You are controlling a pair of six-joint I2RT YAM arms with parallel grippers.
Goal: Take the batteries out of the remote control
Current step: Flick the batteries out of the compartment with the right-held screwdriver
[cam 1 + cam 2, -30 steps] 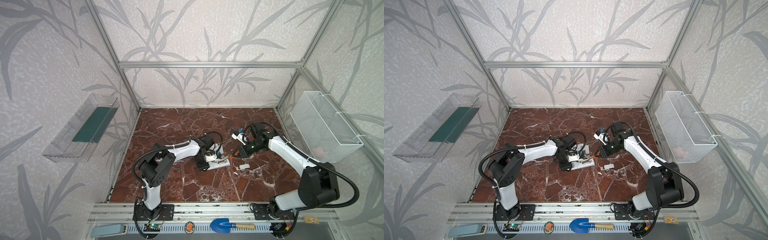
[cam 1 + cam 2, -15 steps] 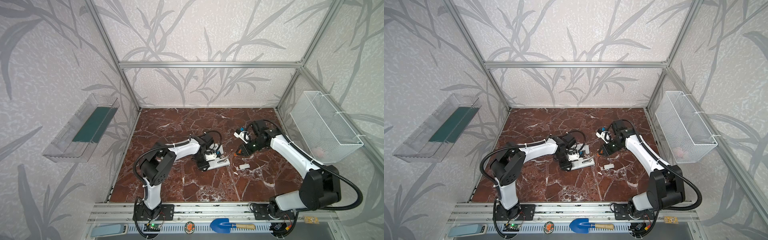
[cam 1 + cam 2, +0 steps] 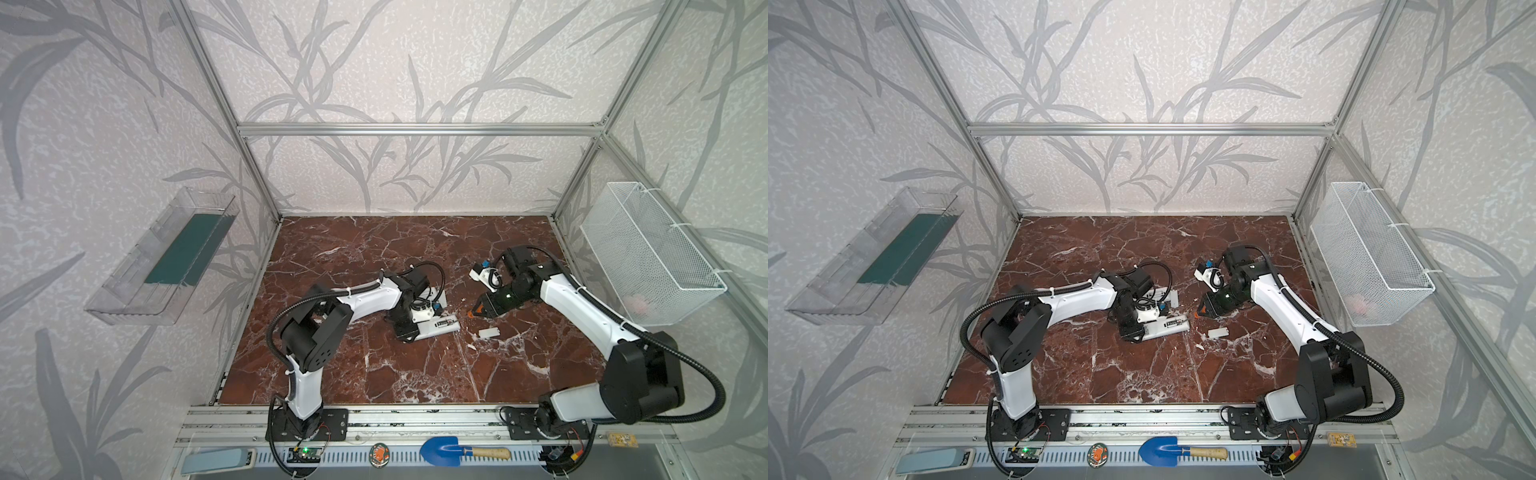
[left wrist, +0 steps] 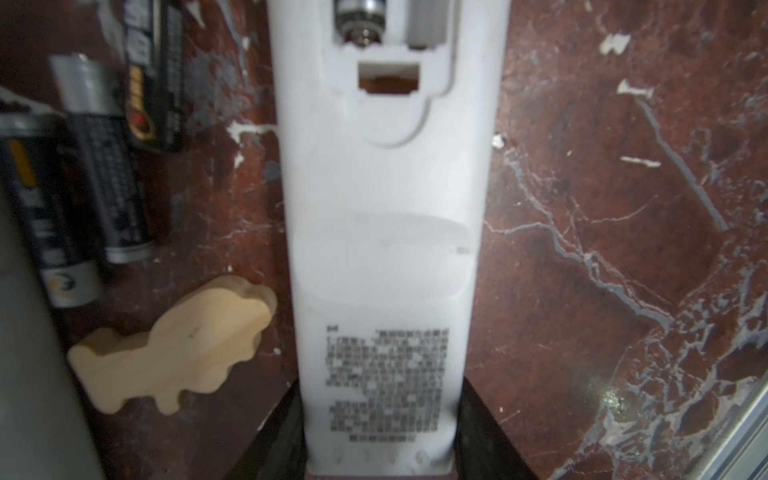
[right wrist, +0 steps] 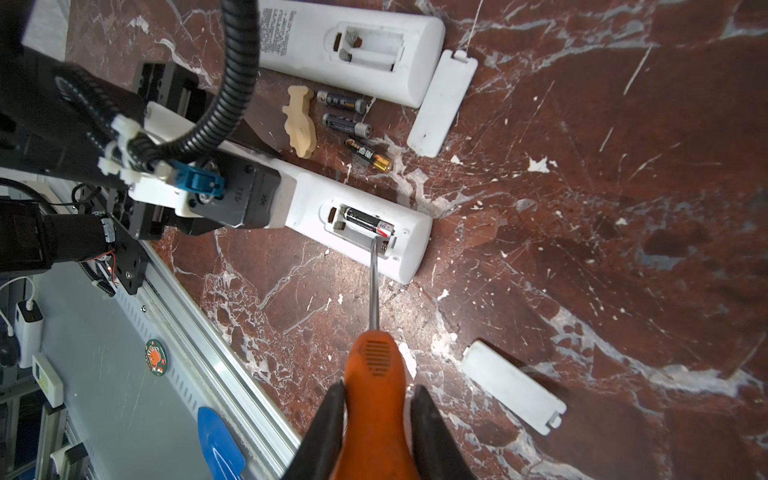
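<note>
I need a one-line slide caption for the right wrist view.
Right claw holds a screwdriver at the battery in the remote gripped by the left claw.

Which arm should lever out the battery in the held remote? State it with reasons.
Right. The right pincer is shut on the orange screwdriver, whose tip sits at the exposed battery; the left pincer is occupied clamping the remote.

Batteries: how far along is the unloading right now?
Done: the far remote is empty, three batteries lie loose on the table, both covers off. In hand: left end effector grips the near remote; right end effector holds the screwdriver, tip at the last battery. Left: pry that one out.
</note>
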